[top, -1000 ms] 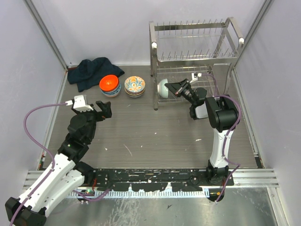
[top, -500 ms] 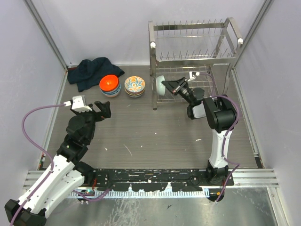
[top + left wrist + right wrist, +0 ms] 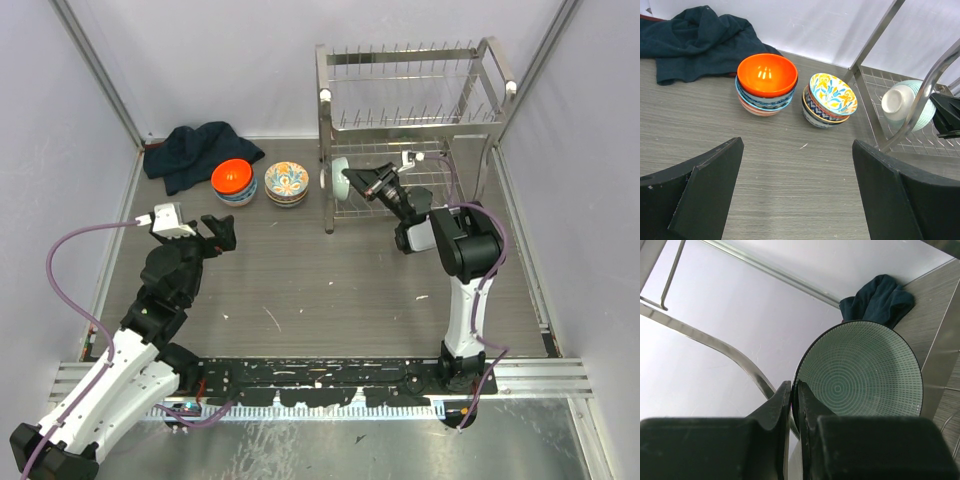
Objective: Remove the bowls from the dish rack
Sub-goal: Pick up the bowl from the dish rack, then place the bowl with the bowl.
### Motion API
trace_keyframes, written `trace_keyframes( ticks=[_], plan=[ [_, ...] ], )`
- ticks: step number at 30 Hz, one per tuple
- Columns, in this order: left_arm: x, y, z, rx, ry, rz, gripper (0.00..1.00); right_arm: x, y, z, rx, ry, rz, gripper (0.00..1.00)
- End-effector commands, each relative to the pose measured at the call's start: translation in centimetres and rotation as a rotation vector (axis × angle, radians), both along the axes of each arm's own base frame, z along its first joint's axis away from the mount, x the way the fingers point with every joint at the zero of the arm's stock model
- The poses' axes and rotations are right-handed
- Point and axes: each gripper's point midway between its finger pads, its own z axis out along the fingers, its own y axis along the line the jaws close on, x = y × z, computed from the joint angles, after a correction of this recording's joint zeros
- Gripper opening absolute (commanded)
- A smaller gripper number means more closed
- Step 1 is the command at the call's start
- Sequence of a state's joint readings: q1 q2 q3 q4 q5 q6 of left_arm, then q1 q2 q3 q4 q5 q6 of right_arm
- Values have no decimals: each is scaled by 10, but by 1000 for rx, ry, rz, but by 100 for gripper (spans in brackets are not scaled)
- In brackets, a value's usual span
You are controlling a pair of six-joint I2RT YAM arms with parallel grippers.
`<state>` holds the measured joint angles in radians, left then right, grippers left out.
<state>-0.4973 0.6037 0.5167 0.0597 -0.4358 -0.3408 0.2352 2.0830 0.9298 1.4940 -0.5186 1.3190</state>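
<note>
Right gripper [image 3: 352, 178] pinches rim of mint bowl [image 3: 337, 177] at 9 o'clock end of dish rack [image 3: 325, 96] | left gripper [image 3: 222, 231] gapes wide, empty — stacked bowls [image 3: 232, 180] at its 12 o'clock

No legible text, labels, brands or numbers in any view: floral bowl [image 3: 832, 93] and mint bowl [image 3: 860, 375] carry only decorative patterns, dish rack [image 3: 325, 140] is plain unmarked metal.

Orange bowl [image 3: 766, 75], yellow-blue floral bowl [image 3: 832, 93], mint dotted-ring bowl [image 3: 860, 372] — dark teal cloth [image 3: 695, 40].
</note>
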Motion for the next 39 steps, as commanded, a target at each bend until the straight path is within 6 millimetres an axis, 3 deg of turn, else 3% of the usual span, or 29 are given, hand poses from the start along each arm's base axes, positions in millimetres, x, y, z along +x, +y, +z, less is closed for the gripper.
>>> trace_keyframes(
  ticks=[1,13,20,23,27,34,39],
  plan=[
    [0,3,-7,9,2,8,98,-28,-16,97,89,-313,-63,1],
    [-1,3,-3,6,-5,7,98,-28,-47,103,-112,-311,-331,1],
    [-2,1,-3,-2,-6,-3,98,-48,-60,102,-295,-312,-452,1],
    [-3,1,-2,-4,-7,-4,98,-61,-56,100,-357,-326,-455,1],
    [-3,2,1,-3,0,-1,98,-84,-31,100,-474,-361,-437,1],
    [-6,4,4,7,25,5,98,-136,37,115,-640,-496,-363,1],
    [-11,7,7,9,27,5,98,-148,88,130,-739,-584,-294,1]
  ],
)
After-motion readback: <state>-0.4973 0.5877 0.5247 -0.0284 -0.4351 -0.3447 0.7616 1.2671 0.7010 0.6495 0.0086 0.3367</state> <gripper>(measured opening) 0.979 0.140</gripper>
